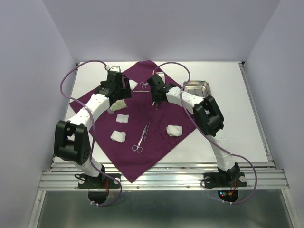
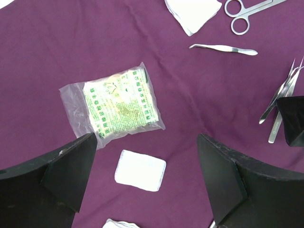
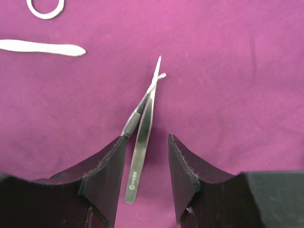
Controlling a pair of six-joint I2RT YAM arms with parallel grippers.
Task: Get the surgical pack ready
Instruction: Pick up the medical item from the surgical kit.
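- Straddling the two crossed tweezers [image 3: 141, 124] are my right jaws [image 3: 147, 142], half spread with one finger on each side and pinching nothing. The left-hand finger looks to be right at the ribbed pair.
- Doing this grip well, I judge, means centring where the two pairs lie closest. I should go right down to the purple cloth [image 3: 228, 71] and close square, so the thin steel does not skid out or one pair get left. Catching a fold of cloth is the risk.
- My left jaws [image 2: 146, 147] hang spread wide over the cloth, holding nothing. Under them lie a sealed clear packet [image 2: 116, 104] and a gauze square [image 2: 140, 170].
- The steel tray [image 1: 199, 82] sits on the bare bench [image 1: 237, 118] near the cloth's right corner, beside my right arm. What shows of it holds nothing, though the arm hides part.
- The packet holds a pale pad with green print, and I cannot tell what it is.
- The rest of the pack lies loose on the cloth, including the long scissors [image 1: 141, 137] and the gauze wads [image 1: 174, 130]. None of it is in the tray.
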